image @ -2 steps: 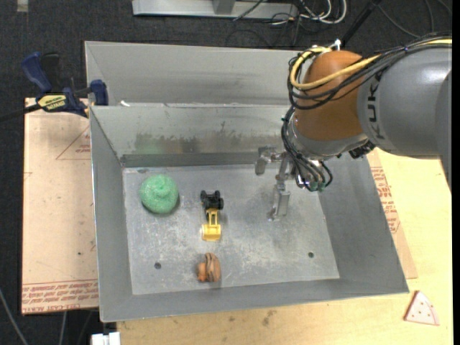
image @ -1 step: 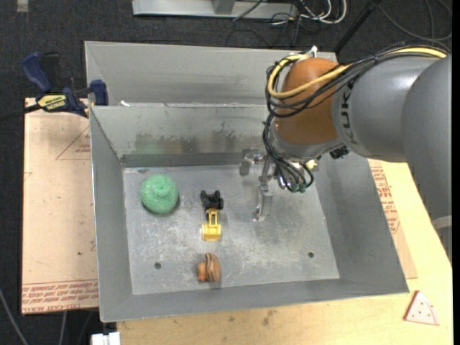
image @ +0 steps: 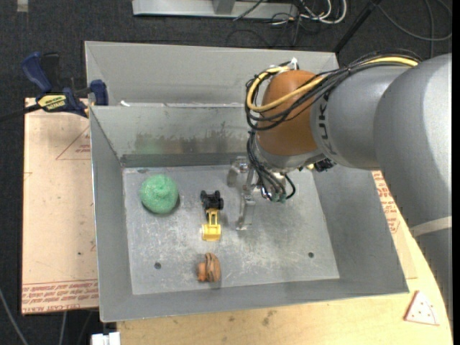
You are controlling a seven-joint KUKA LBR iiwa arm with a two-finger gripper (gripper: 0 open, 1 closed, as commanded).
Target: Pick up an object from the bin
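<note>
Where the grey arm [image: 381,121] reaches in from the right over the rim, its orange-covered wrist [image: 287,113] hangs above the far middle of the grey metal bin [image: 287,246], with yellow and black cables [image: 257,100] looped round the cover. Below the wrist the gripper [image: 242,220] points down at the bin floor, its tip low over bare metal close to the centre. How far it is open cannot be told from this angle, nor whether it has hold of anything. The thing nearest to it is a small toy vehicle [image: 211,215], yellow at its near end and black at its far end, lying just to the left of the gripper's tip. The two do not touch. Further left, toward the far left part of the floor, sits a green lumpy ball [image: 159,194], well apart from the gripper. Toward the near wall, closer to it than the toy and a little left of the gripper, lies a small brown rounded thing [image: 209,268] by itself. These three things lie apart from one another on the floor, the toy vehicle between the ball and the gripper.
</note>
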